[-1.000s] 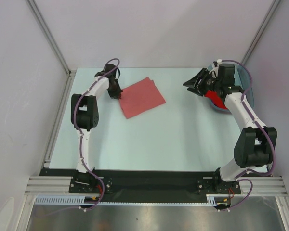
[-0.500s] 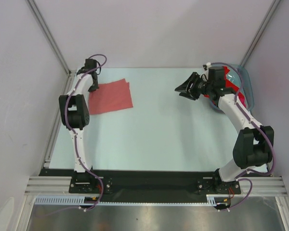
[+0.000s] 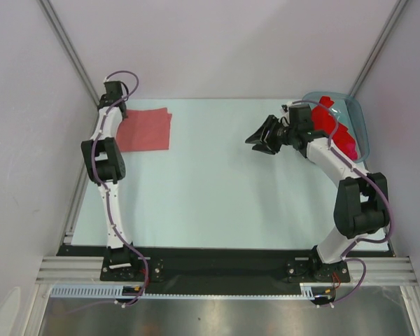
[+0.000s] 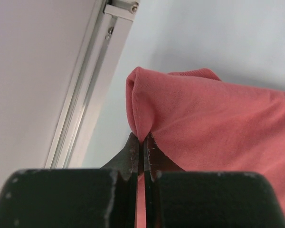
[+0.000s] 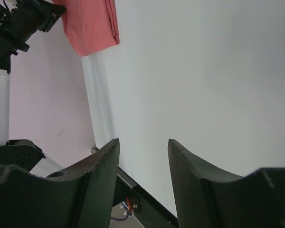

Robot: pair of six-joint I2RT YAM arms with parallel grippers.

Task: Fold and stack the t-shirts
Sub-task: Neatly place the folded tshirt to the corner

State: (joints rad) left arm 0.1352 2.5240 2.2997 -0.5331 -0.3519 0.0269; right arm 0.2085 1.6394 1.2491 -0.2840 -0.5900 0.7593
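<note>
A folded salmon-pink t-shirt (image 3: 145,130) lies flat at the table's far left. My left gripper (image 3: 117,112) is at its left edge, next to the side rail. In the left wrist view the gripper (image 4: 143,140) is shut on a pinched fold of this shirt (image 4: 213,114). Brighter red t-shirts (image 3: 334,128) lie heaped in the blue-grey bin (image 3: 365,133) at the far right. My right gripper (image 3: 256,139) hangs left of the bin over bare table. It is open (image 5: 142,142) with nothing between its fingers. The pink shirt (image 5: 92,23) shows far off in the right wrist view.
An aluminium frame rail (image 4: 92,85) runs along the table's left edge, close beside the left gripper. Enclosure walls stand on three sides. The arm bases sit on the black strip (image 3: 224,262) at the near edge.
My left gripper has dragged the pink shirt left, from near the middle to the far left corner. My right gripper has moved left, away from the bin, still open.
</note>
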